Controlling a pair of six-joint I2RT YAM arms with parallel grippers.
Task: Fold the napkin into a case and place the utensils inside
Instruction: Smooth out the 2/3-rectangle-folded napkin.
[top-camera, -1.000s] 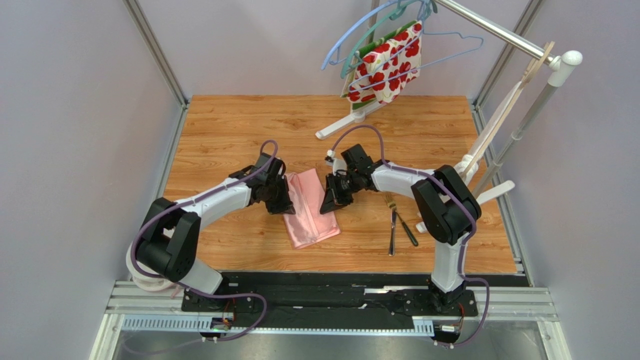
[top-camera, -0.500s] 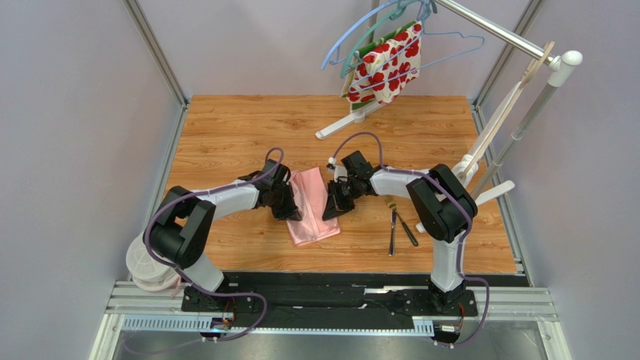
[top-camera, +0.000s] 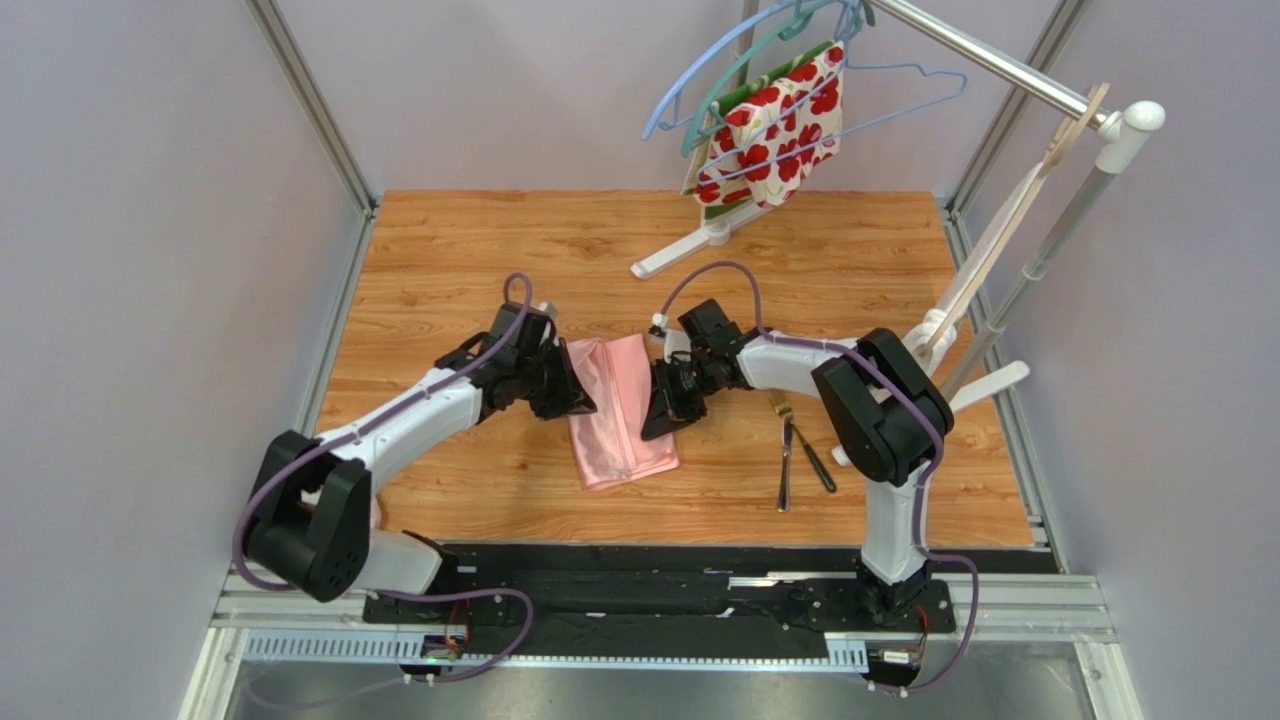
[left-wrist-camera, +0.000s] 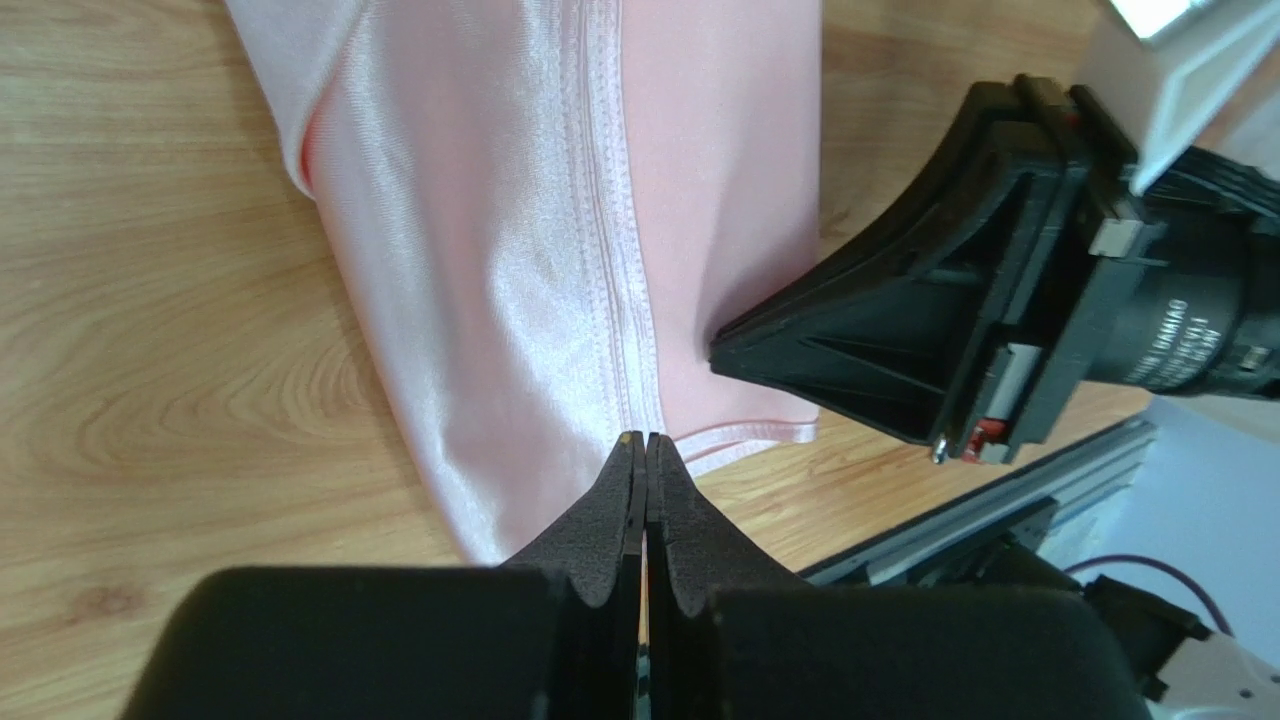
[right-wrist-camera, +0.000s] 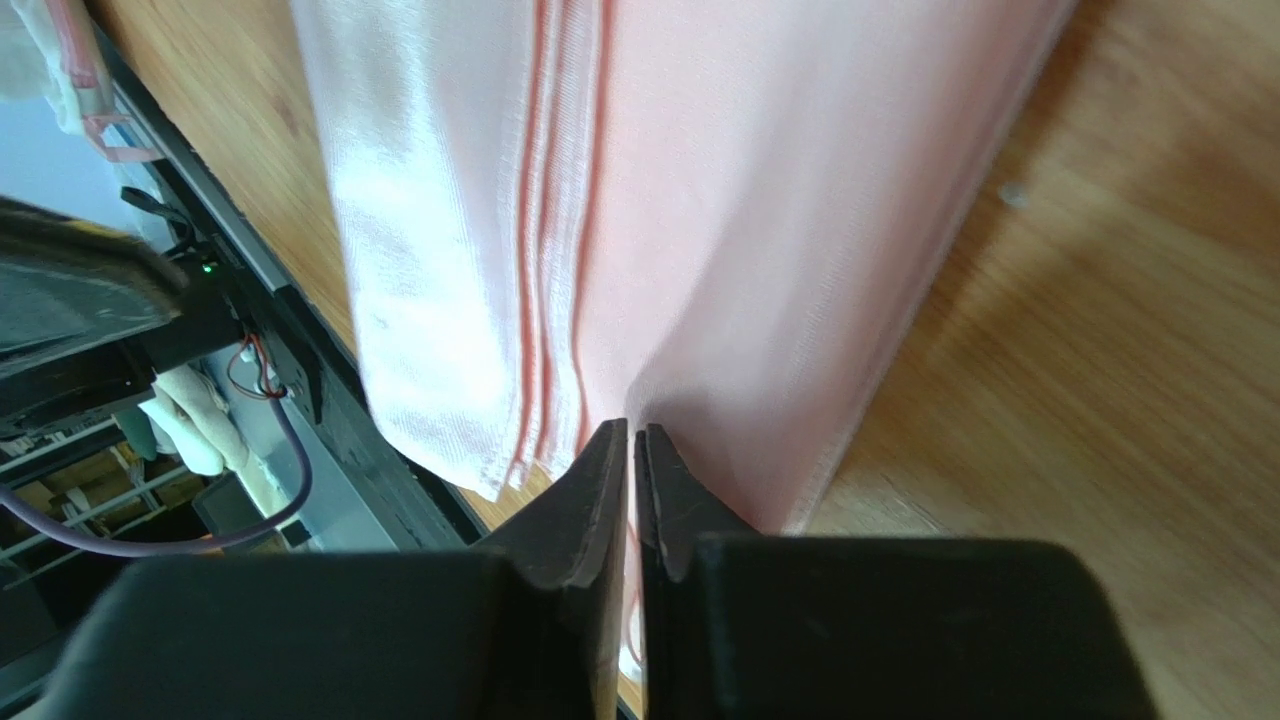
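Napkin (top-camera: 619, 428) lies folded between my clenched left pincer (left-wrist-camera: 646, 440) and right pincer (right-wrist-camera: 631, 431), whose state I cannot tell; I should keep hems aligned while pressing the crease.

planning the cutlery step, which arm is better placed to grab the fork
Probably the right. The fork and the darker utensil lie right of the napkin, near the right arm's fingers; the left fingers sit on the napkin's left edge.

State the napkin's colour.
The napkin is plain light pink, slightly shiny; clearest in the left wrist view.
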